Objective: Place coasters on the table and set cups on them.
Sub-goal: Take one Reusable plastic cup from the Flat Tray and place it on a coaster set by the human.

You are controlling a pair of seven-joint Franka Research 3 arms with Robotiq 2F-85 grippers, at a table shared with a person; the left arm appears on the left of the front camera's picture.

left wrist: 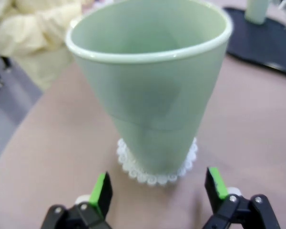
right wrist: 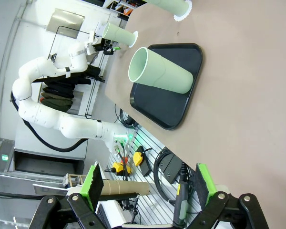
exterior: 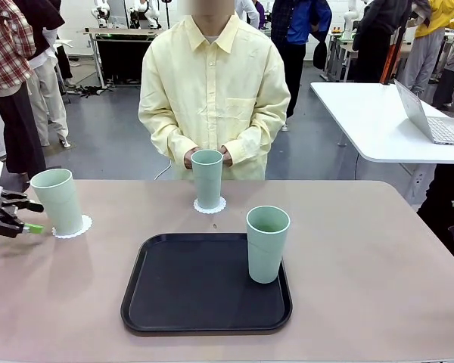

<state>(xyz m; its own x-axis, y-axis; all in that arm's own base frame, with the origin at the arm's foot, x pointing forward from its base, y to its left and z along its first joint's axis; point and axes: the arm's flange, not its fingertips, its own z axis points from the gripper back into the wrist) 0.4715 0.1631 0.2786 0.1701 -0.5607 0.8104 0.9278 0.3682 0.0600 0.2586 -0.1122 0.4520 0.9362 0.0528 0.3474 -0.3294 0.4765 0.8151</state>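
Two mint-green cups stand on white lacy coasters on the beige table. The left cup rests on its coaster. The middle cup stands on another coaster, just in front of the person's hands. A third cup stands on the right side of a black tray. The third coaster is out of view. My left gripper is open, just short of the left cup's base. My right gripper is open, off the table's right edge.
The person in a pale yellow shirt stands at the far edge with both hands behind the middle cup. A white table with a laptop is at the back right. Other people stand farther off.
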